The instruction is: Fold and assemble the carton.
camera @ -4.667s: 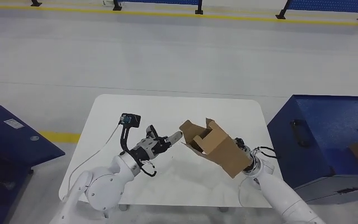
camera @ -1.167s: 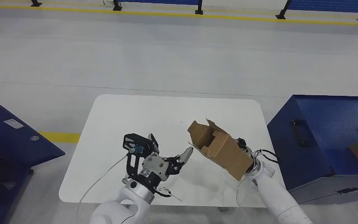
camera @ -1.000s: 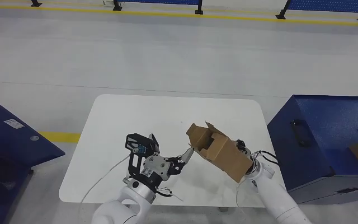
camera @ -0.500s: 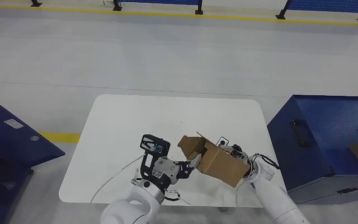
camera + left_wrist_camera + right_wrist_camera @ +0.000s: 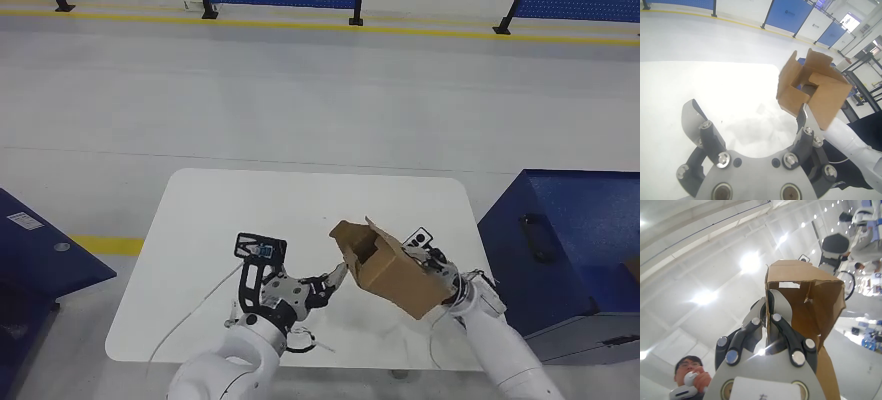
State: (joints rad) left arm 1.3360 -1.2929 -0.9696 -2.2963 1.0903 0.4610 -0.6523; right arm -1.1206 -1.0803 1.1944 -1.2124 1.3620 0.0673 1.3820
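The left pincer [image 5: 747, 110], spread wide, is touching one fingertip to the open end of the carton [image 5: 388, 268] just ahead, while the right pincer [image 5: 768, 306] is clamping its far wall above the table [image 5: 250, 205].

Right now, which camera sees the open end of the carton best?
The left wrist view: it looks into the open end of the carton, flaps spread. The top view shows it small, tilted over the table. The right wrist view shows one wall pinched in the right gripper.
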